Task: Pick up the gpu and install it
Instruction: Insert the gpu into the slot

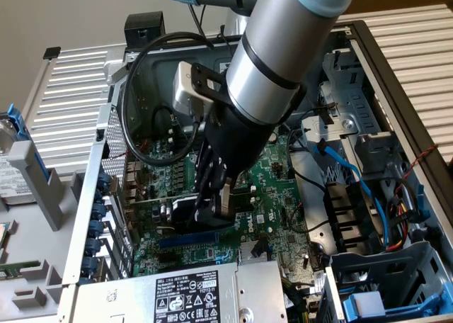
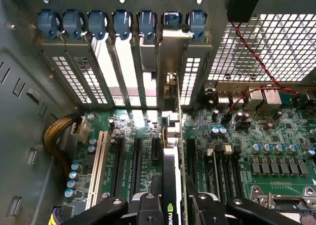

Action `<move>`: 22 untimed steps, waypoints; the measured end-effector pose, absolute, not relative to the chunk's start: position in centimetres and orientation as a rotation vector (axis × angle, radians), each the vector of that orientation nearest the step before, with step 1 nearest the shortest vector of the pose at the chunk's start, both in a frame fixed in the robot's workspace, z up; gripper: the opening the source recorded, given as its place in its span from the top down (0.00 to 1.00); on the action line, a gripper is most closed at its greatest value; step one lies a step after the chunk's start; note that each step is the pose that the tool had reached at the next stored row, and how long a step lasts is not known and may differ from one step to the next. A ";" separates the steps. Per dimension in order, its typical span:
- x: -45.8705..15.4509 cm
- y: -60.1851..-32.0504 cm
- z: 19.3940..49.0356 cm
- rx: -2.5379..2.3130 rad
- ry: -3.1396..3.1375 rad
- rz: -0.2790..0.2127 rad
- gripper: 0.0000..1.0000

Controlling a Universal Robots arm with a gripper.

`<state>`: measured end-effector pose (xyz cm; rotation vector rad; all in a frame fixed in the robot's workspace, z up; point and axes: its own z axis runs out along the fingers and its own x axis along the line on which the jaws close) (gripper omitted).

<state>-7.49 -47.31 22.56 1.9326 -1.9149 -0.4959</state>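
Observation:
My gripper (image 1: 214, 208) reaches down into the open computer case and is shut on the gpu (image 1: 177, 208), a small green card with a black fan shroud. In the wrist view the gpu (image 2: 170, 185) is seen edge-on between my two black fingers (image 2: 148, 207). It stands upright over an expansion slot of the large green motherboard (image 2: 266, 151). Its silver end bracket (image 2: 170, 62) lines up with a rear slot opening under a blue latch. The card's gold edge connector is hidden.
Blue latches (image 2: 123, 22) run along the case's rear slots. A white slot and black slots lie beside the card. A yellow cable bundle (image 2: 54, 136) hangs by the case wall. The power supply (image 1: 187, 298) and drive cage with blue cables (image 1: 354, 181) border the motherboard (image 1: 272, 188).

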 end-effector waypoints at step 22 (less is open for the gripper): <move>-7.7 -47.5 22.5 1.925 -1.926 -0.498 0.72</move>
